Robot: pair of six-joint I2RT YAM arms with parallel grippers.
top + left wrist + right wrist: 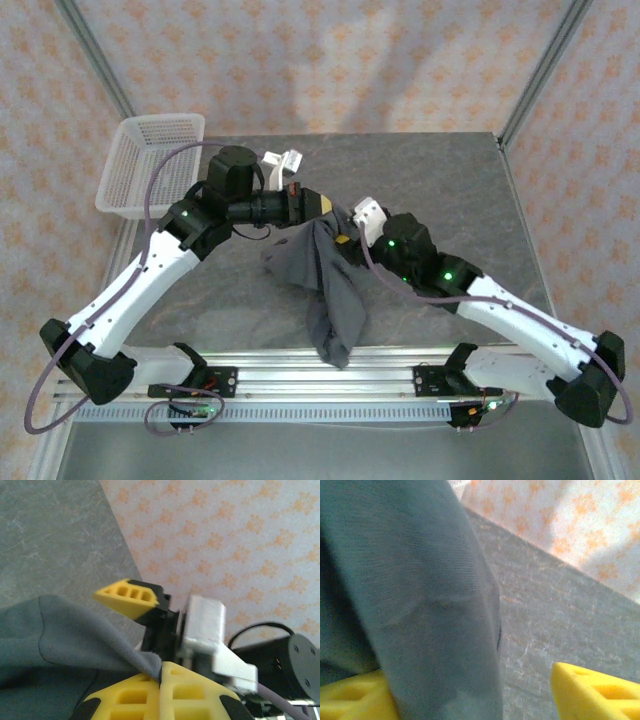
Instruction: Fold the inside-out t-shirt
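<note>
At the near edge, just by the silver metal rail (300, 381) that carries the two arm bases, ends the lower part of the plain dark slate-grey soft fabric t-shirt (335, 300). From there it goes up as one long twisted bunch to the middle of the grey stone-pattern tabletop (450, 190), where both arms meet.

The left gripper (160, 674) is clamped on a fold of the t-shirt, its yellow pads pressed together on the cloth. The right gripper (465, 680) stands just beside it with its fingers apart. The fabric lies against one finger, but nothing is pinched.

I think the risk is this: the whole t-shirt hangs from one small pinch, so it may slip out, or the low end may drag over the edge and catch on the rail. The two grippers are also very close and could knock each other.

Farther, at the left corner, stands a white plastic mesh basket (118, 185).

Count: one t-shirt, two grippers, one basket.
</note>
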